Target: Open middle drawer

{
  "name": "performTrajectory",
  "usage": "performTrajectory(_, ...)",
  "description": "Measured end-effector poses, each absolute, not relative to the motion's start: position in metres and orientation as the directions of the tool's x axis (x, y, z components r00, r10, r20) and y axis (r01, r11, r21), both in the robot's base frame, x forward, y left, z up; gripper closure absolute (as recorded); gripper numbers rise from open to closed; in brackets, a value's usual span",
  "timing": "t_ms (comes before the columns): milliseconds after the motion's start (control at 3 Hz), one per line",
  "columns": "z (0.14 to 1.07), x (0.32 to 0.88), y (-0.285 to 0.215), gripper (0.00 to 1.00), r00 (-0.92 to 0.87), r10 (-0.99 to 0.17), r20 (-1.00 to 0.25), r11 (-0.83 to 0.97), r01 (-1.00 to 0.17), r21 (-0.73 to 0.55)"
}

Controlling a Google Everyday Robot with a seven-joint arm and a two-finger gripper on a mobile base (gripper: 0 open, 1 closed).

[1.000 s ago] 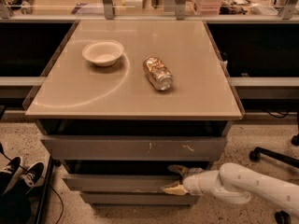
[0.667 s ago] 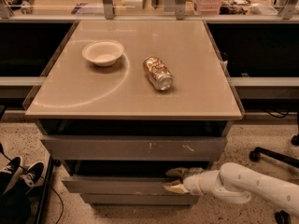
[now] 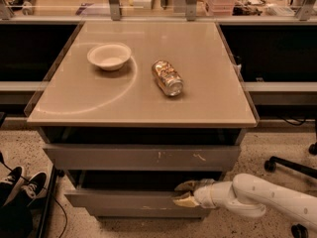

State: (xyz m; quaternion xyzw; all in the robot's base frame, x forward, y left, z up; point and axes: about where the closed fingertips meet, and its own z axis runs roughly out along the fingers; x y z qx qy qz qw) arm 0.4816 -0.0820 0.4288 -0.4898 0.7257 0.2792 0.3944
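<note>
The middle drawer (image 3: 124,200) is a plain grey front below the taller scratched front (image 3: 138,157). It stands pulled out a little, with a dark gap above it. My gripper (image 3: 185,193) reaches in from the lower right on a white arm. It is at the right part of the drawer's top edge, one finger above the edge and one in front of it, clamped on the drawer front. The narrowest front (image 3: 148,213) lies just beneath.
A white bowl (image 3: 109,56) and a can lying on its side (image 3: 167,77) rest on the beige cabinet top (image 3: 208,103). Black shoes (image 3: 20,180) and a cable lie on the floor at left. A chair base (image 3: 292,165) stands at right.
The middle drawer has slid slightly further out toward the camera with my gripper on its edge. The bowl and can have not moved.
</note>
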Motion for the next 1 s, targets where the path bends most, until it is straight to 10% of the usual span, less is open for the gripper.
performTrajectory(1000, 0.438, 0.466, -0.083, 1.0, -0.217, -0.487, -0.846, 0.376, -0.926, 0.021)
